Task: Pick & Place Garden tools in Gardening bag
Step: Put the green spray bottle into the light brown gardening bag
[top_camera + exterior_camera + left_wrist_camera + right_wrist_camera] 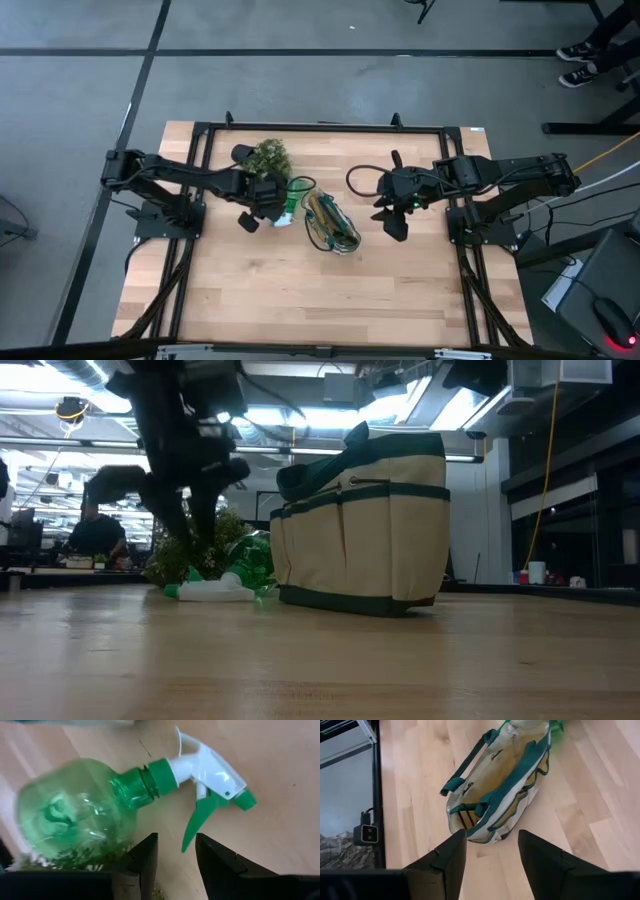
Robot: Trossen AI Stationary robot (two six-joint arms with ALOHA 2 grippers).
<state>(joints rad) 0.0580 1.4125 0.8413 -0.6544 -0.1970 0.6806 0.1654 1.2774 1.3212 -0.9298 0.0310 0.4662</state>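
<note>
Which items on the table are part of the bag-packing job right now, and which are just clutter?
Job items:
- gardening bag, upright, mouth open
- green spray bottle with white-and-green trigger, lying on its side beside the bag
- left gripper, open, just above the bottle
- right gripper, open, facing the bag

Clutter:
- bushy plant behind the bottle

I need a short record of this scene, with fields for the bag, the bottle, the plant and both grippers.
bag: gardening bag upright at mid-table, mouth open
bottle: green spray bottle lying on its side on the table, between plant and bag
plant: bushy plant beside the bottle
left gripper: left gripper open, above the bottle, holding nothing
right gripper: right gripper open, on the bag's other side, holding nothing
</note>
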